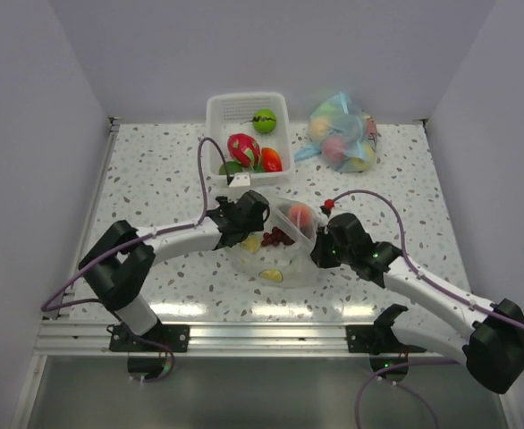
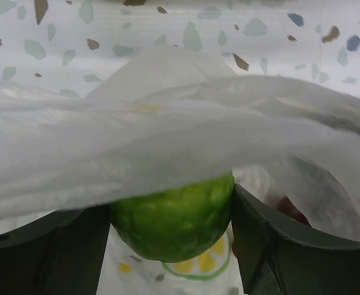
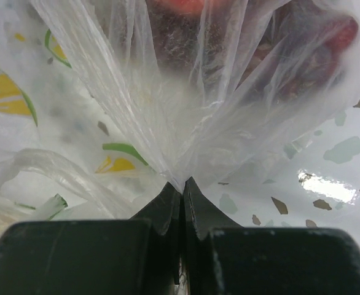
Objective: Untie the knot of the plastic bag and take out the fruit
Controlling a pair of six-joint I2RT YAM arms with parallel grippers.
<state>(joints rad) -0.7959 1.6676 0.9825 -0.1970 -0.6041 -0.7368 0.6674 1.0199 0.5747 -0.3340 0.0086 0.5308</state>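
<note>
the clear plastic bag [image 1: 289, 261] lies on the speckled worktop [image 1: 155, 188] near its centre, just in front of the white basket [image 1: 215, 116] and between the two arms. through the film the top view shows a red-orange fruit [image 1: 300, 214], dark grapes [image 1: 278, 237], a yellow piece [image 1: 251, 242] and a citrus slice [image 1: 271, 275]. the left gripper [image 1: 251, 228] is at the left edge of the bag. in the left wrist view its fingers [image 2: 69, 252] are closed on a green lime [image 2: 174, 221], one finger touching each side of it. a sheet of bag film drapes across just above the lime, and a lime slice [image 2: 198, 264] lies below it. the right gripper [image 1: 318, 250] is at the right edge of the bag. in the right wrist view its fingers [image 3: 168, 206] are pressed together on a gathered pleat of the bag film, which fans upward from the pinch point. a thin translucent handle loop [image 3: 57, 166] curves across the lower left of that view. the knot itself cannot be made out in any view. the basket holds a second green lime [image 1: 264, 120], a dragon fruit [image 1: 242, 147] and a red piece [image 1: 271, 161]. a blue-tinted bag [image 1: 342, 134] of pastel fruit lies to the right of the basket, well apart from both grippers.
</note>
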